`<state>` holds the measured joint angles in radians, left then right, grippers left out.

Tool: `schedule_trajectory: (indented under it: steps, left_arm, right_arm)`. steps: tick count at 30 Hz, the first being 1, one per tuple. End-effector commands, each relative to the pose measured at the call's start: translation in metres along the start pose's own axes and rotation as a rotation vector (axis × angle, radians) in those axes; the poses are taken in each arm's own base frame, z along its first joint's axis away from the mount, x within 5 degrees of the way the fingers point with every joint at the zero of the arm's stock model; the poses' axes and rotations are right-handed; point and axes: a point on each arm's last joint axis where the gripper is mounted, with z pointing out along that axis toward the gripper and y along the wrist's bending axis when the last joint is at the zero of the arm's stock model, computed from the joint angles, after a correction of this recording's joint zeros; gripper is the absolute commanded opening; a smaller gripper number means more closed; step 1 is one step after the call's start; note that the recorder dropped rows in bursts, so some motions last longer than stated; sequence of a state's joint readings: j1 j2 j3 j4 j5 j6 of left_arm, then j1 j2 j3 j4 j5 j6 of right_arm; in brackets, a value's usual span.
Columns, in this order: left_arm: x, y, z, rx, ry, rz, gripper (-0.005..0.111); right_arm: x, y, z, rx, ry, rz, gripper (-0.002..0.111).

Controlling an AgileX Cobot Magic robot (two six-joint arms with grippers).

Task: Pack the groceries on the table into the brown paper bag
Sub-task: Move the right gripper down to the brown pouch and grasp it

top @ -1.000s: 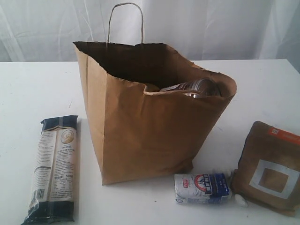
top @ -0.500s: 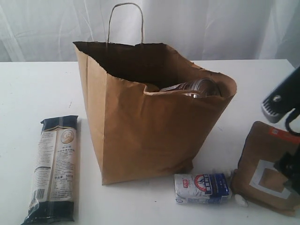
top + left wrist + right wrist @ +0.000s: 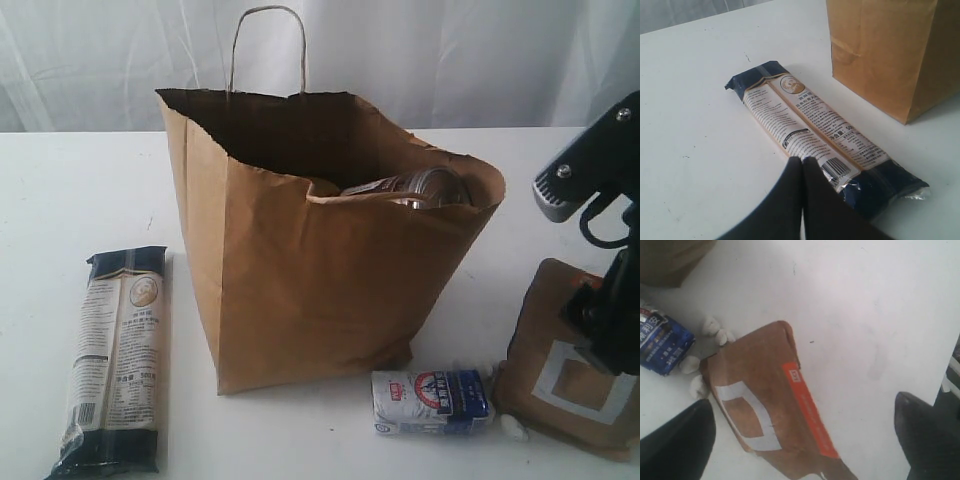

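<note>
The brown paper bag point(image 3: 320, 290) stands upright and open in the middle of the exterior frame, on the white surface point(image 3: 60, 200). One twisted handle rises at its top, and its rim is creased. Inside, near the right rim, lies a shiny round container point(image 3: 410, 185); whether it is a can or a jar cannot be told.

At the lower left of the frame the long dark-blue noodle packet point(image 3: 115, 360) lies flat, apart from the bag. In the left wrist view the left fingers point(image 3: 790, 200) are clenched together with nothing between them. Their tips are well above the table, and they do not touch the packet.

At the lower middle right, the small white-and-blue packet point(image 3: 432, 402) lies on its side just in front of the bag's corner. Its right end is just beside the brown pouch point(image 3: 535, 340). The pouch lies flat at the lower right of the frame and has a white-framed window and an orange label strip.

The right arm point(image 3: 585, 170) comes in at the right edge, over the pouch. The right fingers point(image 3: 680, 440) are spread wide and released, one on each side of the pouch, holding nothing. A few small white lumps point(image 3: 712, 327) lie between pouch and packet.
</note>
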<state>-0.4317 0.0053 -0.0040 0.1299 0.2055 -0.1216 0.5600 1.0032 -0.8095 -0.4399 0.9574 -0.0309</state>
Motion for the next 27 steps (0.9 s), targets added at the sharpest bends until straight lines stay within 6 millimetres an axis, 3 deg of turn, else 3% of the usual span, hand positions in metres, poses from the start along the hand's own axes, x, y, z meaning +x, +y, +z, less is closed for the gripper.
schedule_trajectory:
  steps: [1,12,16,19,22,27]
  left_arm:
    - [0.001,0.0,0.0,-0.003,-0.003,-0.008,0.0]
    - [0.001,0.0,0.0,-0.003,-0.003,-0.008,0.0]
    - [0.001,0.0,0.0,-0.003,-0.003,-0.008,0.0]
    - [0.001,0.0,0.0,-0.003,-0.003,-0.008,0.0]
    - [0.001,0.0,0.0,-0.003,-0.003,-0.008,0.0]
    - [0.001,0.0,0.0,-0.003,-0.003,-0.008,0.0]
  right_arm:
    - [-0.002,-0.002,-0.007,-0.02,-0.032,0.046,0.089]
    - [0.004,-0.011,-0.037,0.0,-0.094,0.103,0.089]
    - [-0.001,-0.025,-0.055,-0.018,-0.059,0.183,0.089]
    - [-0.005,-0.032,-0.066,-0.115,-0.029,0.193,0.089]
    - [-0.011,-0.03,-0.063,-0.245,-0.036,0.188,0.089]
    - [-0.01,-0.044,-0.039,-0.218,0.056,0.235,0.089]
